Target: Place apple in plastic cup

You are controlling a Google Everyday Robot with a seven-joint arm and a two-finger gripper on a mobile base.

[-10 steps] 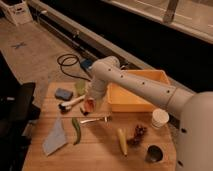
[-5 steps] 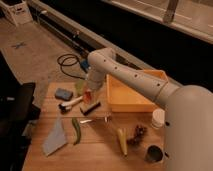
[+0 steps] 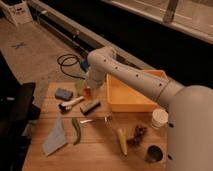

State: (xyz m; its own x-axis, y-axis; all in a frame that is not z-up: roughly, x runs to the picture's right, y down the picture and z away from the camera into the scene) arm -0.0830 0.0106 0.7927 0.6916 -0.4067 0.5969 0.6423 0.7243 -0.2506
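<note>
My gripper is at the back left of the wooden table, at the end of the white arm that reaches in from the right. It is shut on the apple, which shows as a small orange-red shape just under the wrist and is held above the table. The plastic cup, pale yellow-green, stands upright right beside the gripper on its left. The arm partly hides it.
An orange tray lies right of the gripper. A blue sponge, a white-handled brush and a dark block lie nearby. Farther front are a green pepper, a blue cloth, a banana, grapes, a white paper cup and a metal cup.
The gripper has moved back and left with the apple, closer to the plastic cup. Nothing else has moved.
</note>
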